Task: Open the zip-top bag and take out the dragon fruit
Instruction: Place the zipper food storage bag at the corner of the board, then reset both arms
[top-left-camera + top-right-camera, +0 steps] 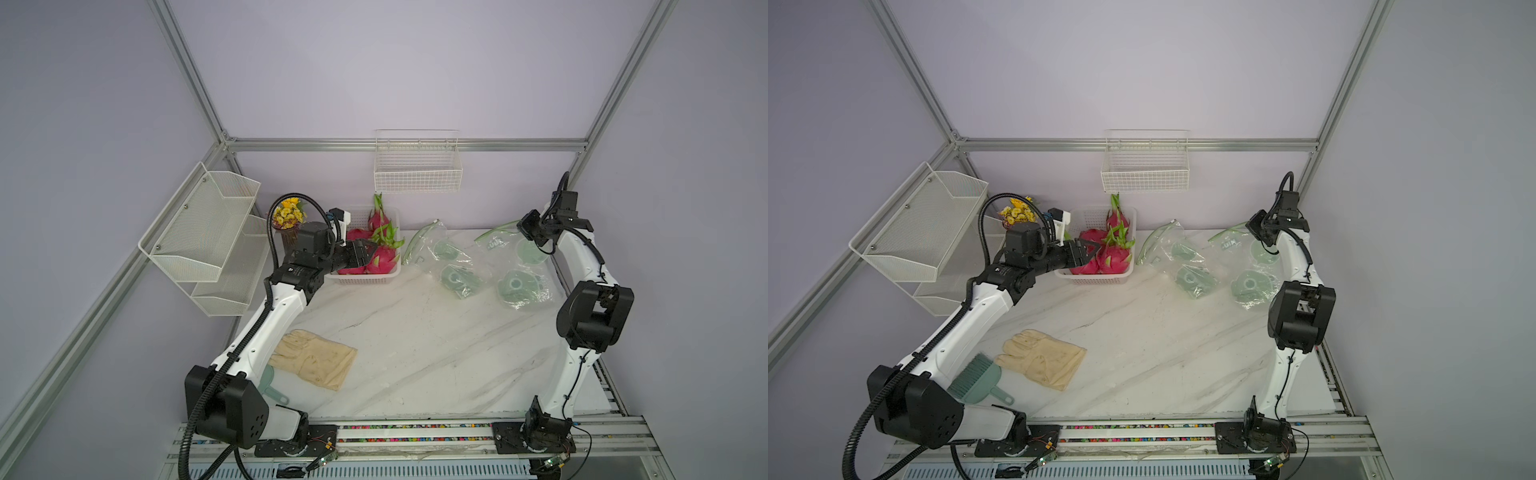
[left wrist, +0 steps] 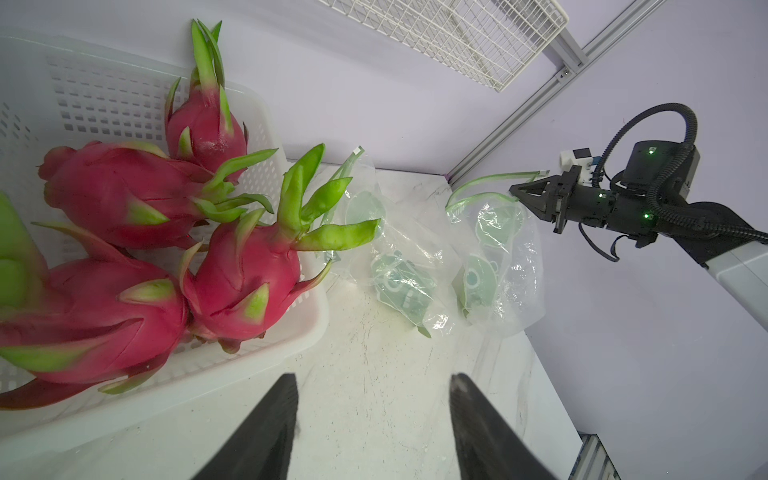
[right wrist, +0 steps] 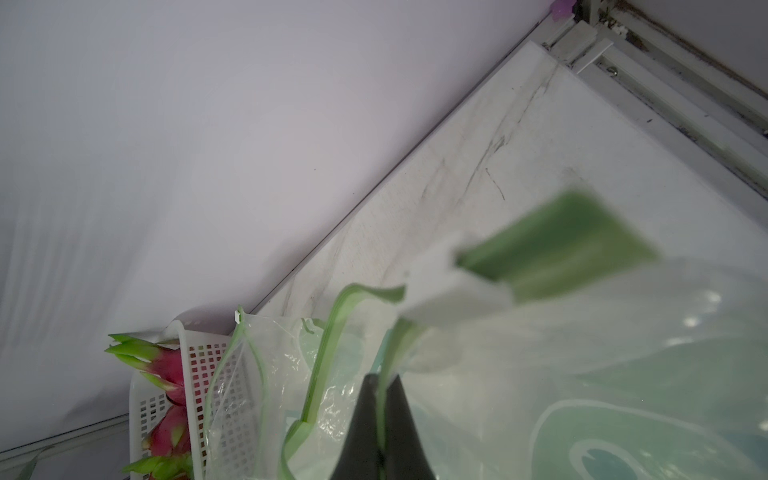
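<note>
The dragon fruit (image 2: 245, 282) lie in the basket (image 2: 307, 332) just beside the left hand (image 2: 374, 378); it is spread, empty. The right hand (image 3: 381, 380) pinches the zip-top bag (image 3: 540, 374).

Tabletop (image 1: 436, 353) centre open; glove (image 1: 316, 363) blocks near-left; bags (image 1: 455, 266) seemingly crowd rear.
</note>
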Controlling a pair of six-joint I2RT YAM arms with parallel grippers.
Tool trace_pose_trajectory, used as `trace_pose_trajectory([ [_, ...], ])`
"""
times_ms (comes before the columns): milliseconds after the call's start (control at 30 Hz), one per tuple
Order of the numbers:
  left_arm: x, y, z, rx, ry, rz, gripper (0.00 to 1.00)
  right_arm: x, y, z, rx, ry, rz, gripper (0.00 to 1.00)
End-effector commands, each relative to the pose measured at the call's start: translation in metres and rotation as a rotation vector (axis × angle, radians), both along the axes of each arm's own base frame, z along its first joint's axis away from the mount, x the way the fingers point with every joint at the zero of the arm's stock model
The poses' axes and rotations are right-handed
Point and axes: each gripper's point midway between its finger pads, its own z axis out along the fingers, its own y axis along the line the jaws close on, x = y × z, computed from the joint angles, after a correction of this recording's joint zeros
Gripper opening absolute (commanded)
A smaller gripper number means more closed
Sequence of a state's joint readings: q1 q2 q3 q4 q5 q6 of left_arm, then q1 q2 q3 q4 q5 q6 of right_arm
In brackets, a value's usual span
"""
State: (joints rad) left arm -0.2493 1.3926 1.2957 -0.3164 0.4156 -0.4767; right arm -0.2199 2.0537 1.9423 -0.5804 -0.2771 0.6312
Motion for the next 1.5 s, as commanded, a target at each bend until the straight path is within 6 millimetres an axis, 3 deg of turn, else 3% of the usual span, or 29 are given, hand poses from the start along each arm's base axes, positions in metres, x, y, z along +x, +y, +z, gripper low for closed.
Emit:
trace_pose_trajectory([
  [0,-0.007,-0.001,0.019,0.004,-0.069,-0.017,0.60,0.028,-0.014,0.022,0.000,-0.152,-0.063,0.00],
  [300,-0.012,-0.001,0.016,0.009,-0.063,-0.015,0.60,0.070,-0.022,0.006,-0.017,-0.181,-0.049,0.00],
  [467,-0.012,-0.001,0.015,0.012,-0.061,-0.015,0.60,0.083,-0.018,0.002,-0.012,-0.184,-0.021,0.00],
  [633,-0.014,-0.001,0.018,0.014,-0.064,-0.017,0.60,0.078,-0.009,0.022,-0.050,-0.198,0.014,0.32],
  [800,-0.015,0.000,0.019,0.013,-0.068,-0.019,0.60,0.054,-0.003,0.044,-0.072,-0.180,0.044,0.49],
  [1100,-0.013,0.000,0.013,0.028,-0.064,-0.018,0.60,-0.004,0.019,0.084,-0.064,-0.179,0.111,0.53],
  [1467,0.004,0.011,0.014,0.059,-0.156,0.063,0.65,-0.097,0.048,0.103,-0.066,-0.237,0.169,0.57],
])
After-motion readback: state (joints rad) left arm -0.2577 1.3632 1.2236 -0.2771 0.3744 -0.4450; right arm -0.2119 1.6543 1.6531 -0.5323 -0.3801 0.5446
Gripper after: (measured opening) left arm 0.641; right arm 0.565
